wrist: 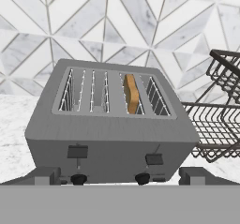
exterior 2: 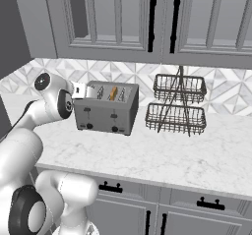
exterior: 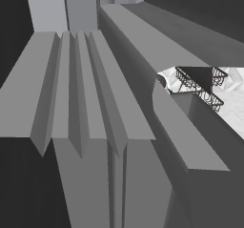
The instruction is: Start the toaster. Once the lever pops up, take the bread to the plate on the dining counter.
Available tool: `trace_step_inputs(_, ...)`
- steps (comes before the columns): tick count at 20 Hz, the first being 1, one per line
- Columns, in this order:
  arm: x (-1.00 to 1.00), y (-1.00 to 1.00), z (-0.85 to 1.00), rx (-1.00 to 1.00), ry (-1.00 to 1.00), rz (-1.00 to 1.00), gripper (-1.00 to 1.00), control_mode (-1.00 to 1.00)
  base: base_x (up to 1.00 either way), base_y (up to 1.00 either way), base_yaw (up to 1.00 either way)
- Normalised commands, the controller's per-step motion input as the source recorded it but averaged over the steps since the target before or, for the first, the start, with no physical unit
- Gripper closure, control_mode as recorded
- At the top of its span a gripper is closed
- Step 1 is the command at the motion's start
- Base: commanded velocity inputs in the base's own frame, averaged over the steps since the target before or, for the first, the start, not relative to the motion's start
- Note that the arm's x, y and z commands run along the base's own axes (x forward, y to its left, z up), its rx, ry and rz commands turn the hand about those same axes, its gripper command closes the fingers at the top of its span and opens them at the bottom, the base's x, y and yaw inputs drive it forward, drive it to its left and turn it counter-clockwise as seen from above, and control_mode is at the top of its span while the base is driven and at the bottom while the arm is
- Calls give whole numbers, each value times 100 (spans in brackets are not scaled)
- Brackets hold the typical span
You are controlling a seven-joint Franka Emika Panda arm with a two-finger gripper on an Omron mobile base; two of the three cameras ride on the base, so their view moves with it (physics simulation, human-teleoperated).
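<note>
A grey four-slot toaster point(wrist: 110, 129) stands on the marble worktop, close in front of my gripper point(wrist: 121, 176). The gripper is open, and its fingertips point(wrist: 47, 176) stand wide apart at the toaster's lower front without touching it. The bread point(wrist: 131, 93), a tan slice, stands upright in a right-hand slot. Two dark levers point(wrist: 77, 151) sit on the front face above two round knobs. From the right base view, the toaster point(exterior 2: 106, 108) with the bread point(exterior 2: 113, 92) sits just right of my white wrist. The plate and the dining counter are out of view.
A two-tier black wire basket rack point(exterior 2: 177, 106) stands right of the toaster, near the tiled wall. Grey wall cabinets point(exterior 2: 147, 17) hang above the worktop point(exterior 2: 162, 155). In the left base view, grey cabinet panels point(exterior: 86, 103) stand close, with the rack point(exterior: 200, 86) behind.
</note>
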Motion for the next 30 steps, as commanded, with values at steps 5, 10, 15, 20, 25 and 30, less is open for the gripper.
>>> trace_step_inputs(5,0,0,0,0,0,0,-100,-100,0,0,0)
trace_step_inputs(10,0,0,0,0,0,0,-100,-100,0,0,0)
trace_step_inputs(15,0,0,0,0,0,0,-100,-100,0,0,0)
trace_step_inputs(20,0,0,0,0,0,0,-100,-100,0,0,0)
trace_step_inputs(25,0,0,0,0,0,0,-100,-100,0,0,0)
trace_step_inputs(30,0,0,0,0,0,0,-100,-100,0,0,0)
